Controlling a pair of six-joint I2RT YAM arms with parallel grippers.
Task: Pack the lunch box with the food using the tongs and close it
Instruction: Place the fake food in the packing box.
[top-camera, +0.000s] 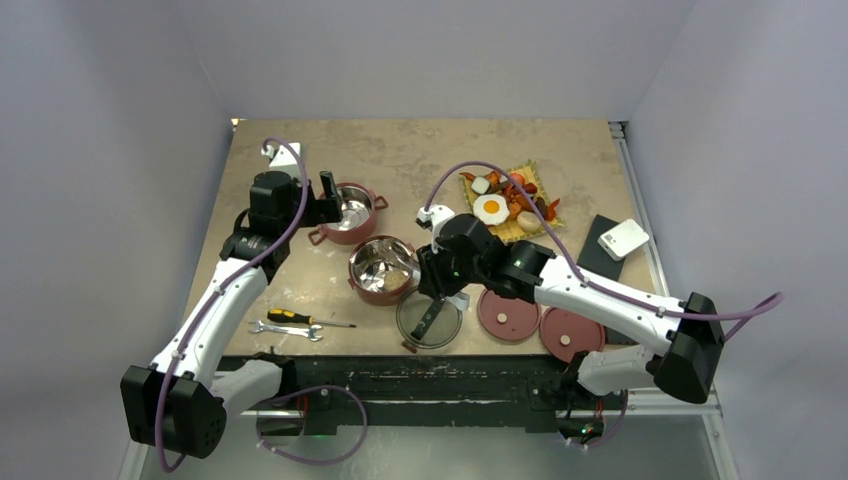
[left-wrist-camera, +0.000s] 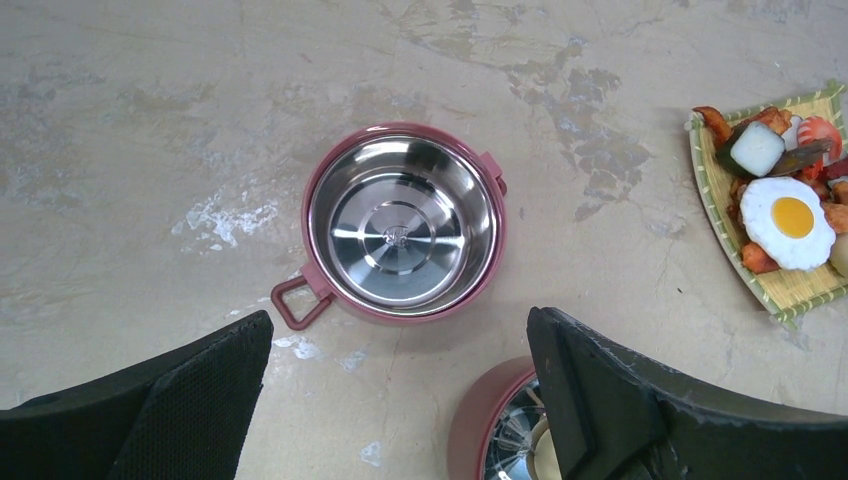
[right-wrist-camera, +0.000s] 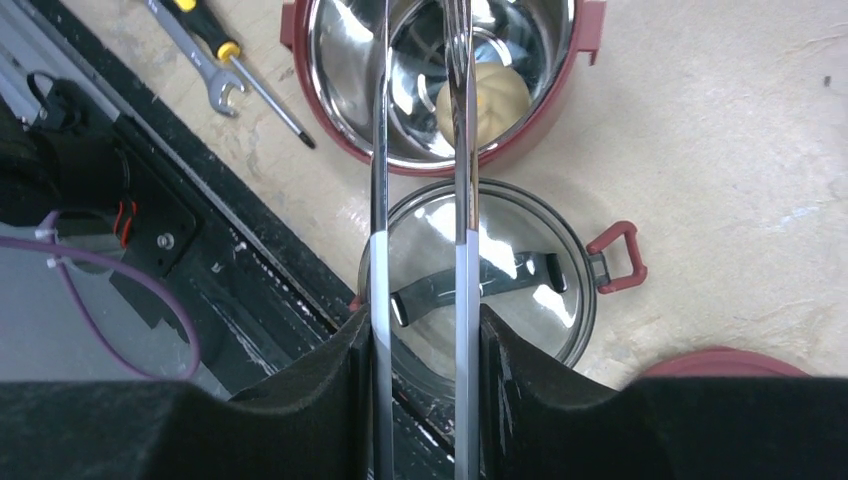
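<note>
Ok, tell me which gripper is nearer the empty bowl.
Left. The left gripper hangs beside the empty bowl; the right gripper, holding the tongs, sits past the other bowl.

A black-and-yellow-handled screwdriver (top-camera: 300, 319) is seen lying on the mottled beige surface (top-camera: 400, 150) near its front left edge, with a small silver wrench (top-camera: 287, 329) just beside it on the near side. A yellow woven mat (left-wrist-camera: 800, 288) is placed toward the far right. At the right edge, a white box (top-camera: 622, 239) is set partly on a flat black slab (top-camera: 597, 252).
</note>
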